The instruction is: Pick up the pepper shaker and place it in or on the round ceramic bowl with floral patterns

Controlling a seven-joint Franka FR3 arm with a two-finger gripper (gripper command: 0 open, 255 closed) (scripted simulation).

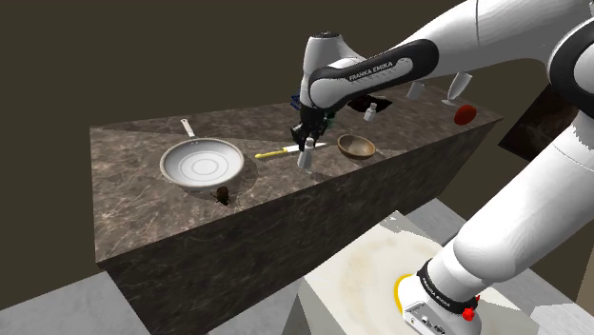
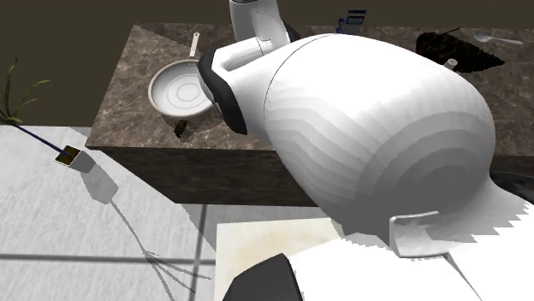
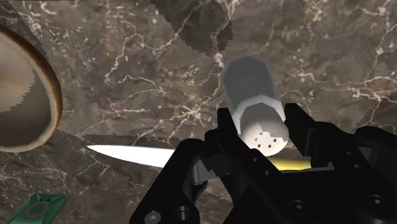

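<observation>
Gripper [image 1: 306, 145] is clamped on the pale grey pepper shaker [image 1: 306, 158], its fingers [image 3: 224, 130] pinching the holed cap end. It is over the dark marble counter [image 1: 143, 205], just beside the yellow-handled knife [image 1: 274, 152]. The brown round bowl [image 1: 357, 146] sits near the shaker on the shoulder view's right, apart from it, and the grey pan [image 1: 202, 164] is well off to the left; cannot tell if the shaker's base is off the counter.

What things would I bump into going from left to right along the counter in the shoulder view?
First the grey frying pan → yellow-handled knife → pepper shaker → brown bowl → red thing near the far corner.
</observation>
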